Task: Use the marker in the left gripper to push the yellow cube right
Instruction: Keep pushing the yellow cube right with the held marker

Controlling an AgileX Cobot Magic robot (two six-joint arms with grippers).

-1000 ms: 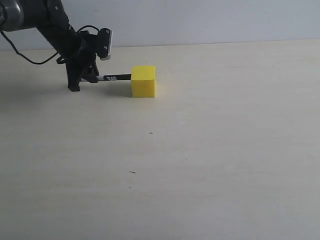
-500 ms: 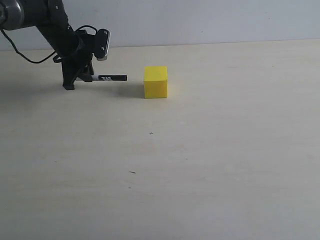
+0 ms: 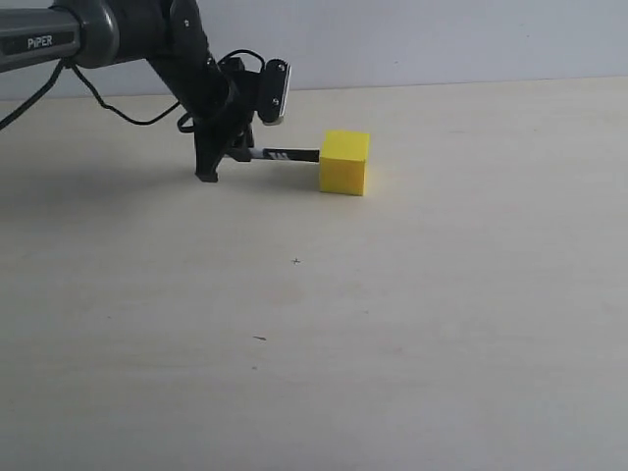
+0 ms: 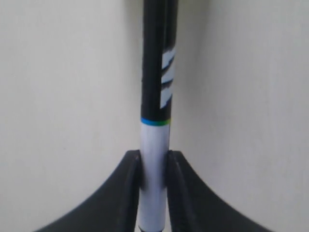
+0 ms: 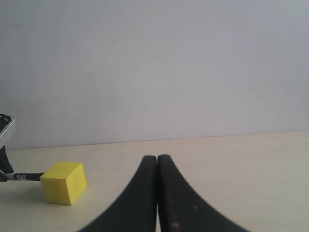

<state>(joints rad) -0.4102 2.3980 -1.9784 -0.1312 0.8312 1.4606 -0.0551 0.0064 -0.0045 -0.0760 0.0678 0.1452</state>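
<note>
The yellow cube (image 3: 344,163) rests on the pale table at upper middle of the exterior view. The marker (image 3: 285,155) lies level just above the table, its black tip touching the cube's left face. My left gripper (image 3: 232,154) is shut on the marker's white barrel (image 4: 153,159), to the left of the cube. The left wrist view does not show the cube. In the right wrist view the cube (image 5: 63,182) sits far off, with the marker (image 5: 21,177) meeting its side. My right gripper (image 5: 157,162) is shut, holds nothing, and is outside the exterior view.
The left arm (image 3: 59,37) marked "PiPER" reaches in from the upper left with black cables. A light wall (image 3: 442,39) runs behind the table's far edge. Small dark specks (image 3: 259,339) mark the tabletop (image 3: 392,324).
The left gripper drew back left off the cube, then moved right again with the marker. The cube now sits further right, with the marker tip against it.
</note>
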